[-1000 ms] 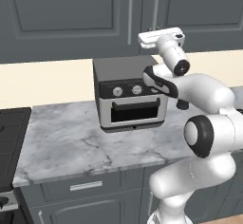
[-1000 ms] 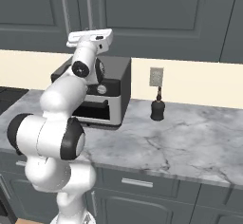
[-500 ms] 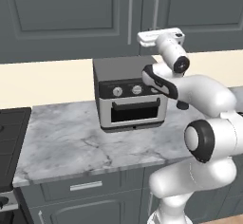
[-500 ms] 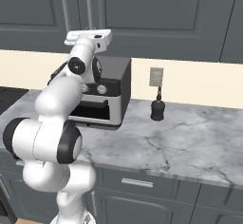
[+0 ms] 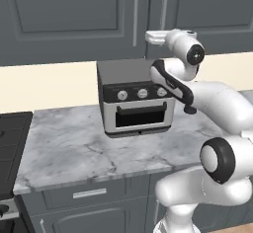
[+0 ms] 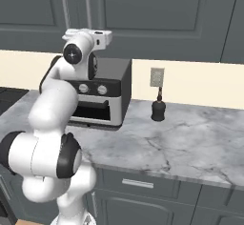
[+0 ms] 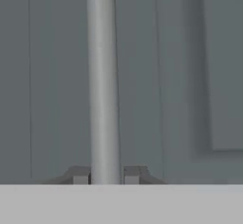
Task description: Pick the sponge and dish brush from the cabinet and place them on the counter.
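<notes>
Presently I am reaching up to the cabinet (image 5: 74, 15), and its right-hand door is just starting to swing open, while the left one is standing shut. In the hand view my pincer (image 7: 105, 174) is sitting astride a slim metal handle (image 7: 102, 80) — the two fingertips are pressed in close on either side of the bar, so I am judging the pincer closed on the handle, with nothing else in its hold.

Progress, as I am reading it: the task is barely begun. The right-hand door is only slightly ajar, so the inner shelf is hidden, and I am seeing neither sponge nor brush anywhere. Both are presumably behind the doors, though I cannot confirm that. Nothing has reached the counter (image 5: 74, 153) yet; it is carrying a toaster oven (image 5: 136, 98) and, in the right base view, a small dark bottle-like object (image 6: 158, 108) near a wall outlet (image 6: 157, 76). The stovetop (image 5: 10, 143) is lying at the far left.

What is left — opening the door further, finding and lifting the sponge, setting it on the stone, then doing the same for the brush. That is, by my judgement, nearly the whole job.

Markings: I am finding no brand, label or readable writing on the oven, the cabinet fronts or the outlet. The oven is showing three plain knobs, with no legible lettering beside them.
</notes>
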